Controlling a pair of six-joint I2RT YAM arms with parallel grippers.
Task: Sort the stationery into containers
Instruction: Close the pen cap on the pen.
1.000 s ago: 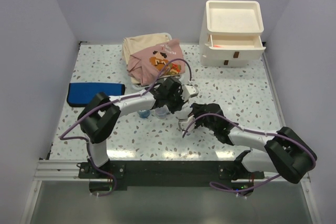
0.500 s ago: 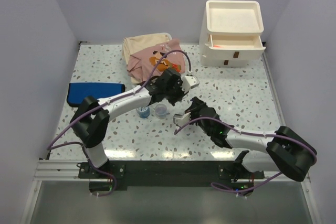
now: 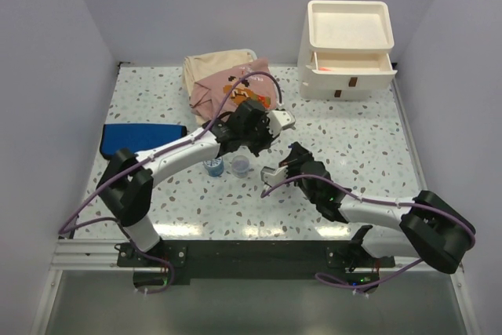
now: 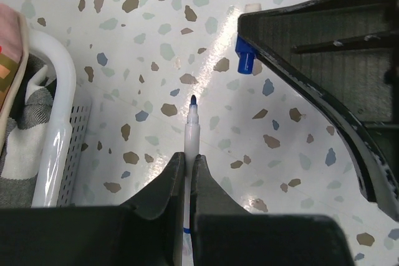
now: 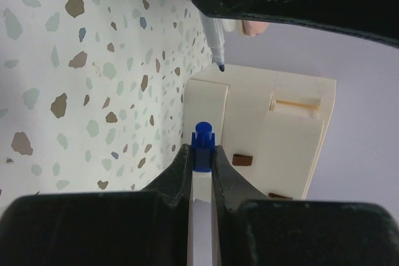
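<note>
Your left gripper (image 4: 189,161) clenches the uncapped blue-tipped marker (image 4: 191,123) mid-table, your right gripper (image 5: 201,154) at its 3 o'clock pinches the blue-ended cap (image 5: 202,140), with the drawer unit (image 3: 369,82) at 1 o'clock.

Table layout, from above.
The drawer unit (image 3: 345,84) stands at the back right of the table (image 3: 369,154). The clothes (image 3: 227,88) lie at the back centre, left of it, and a pouch (image 3: 143,140) lies near the left edge. In the middle a roll (image 3: 212,167) stands just left of a cup (image 3: 241,165). Behind the cup is the left gripper (image 4: 189,163) with a pen (image 4: 191,126). Right of the cup is the right gripper (image 5: 201,160) with a cap (image 5: 202,138).
</note>
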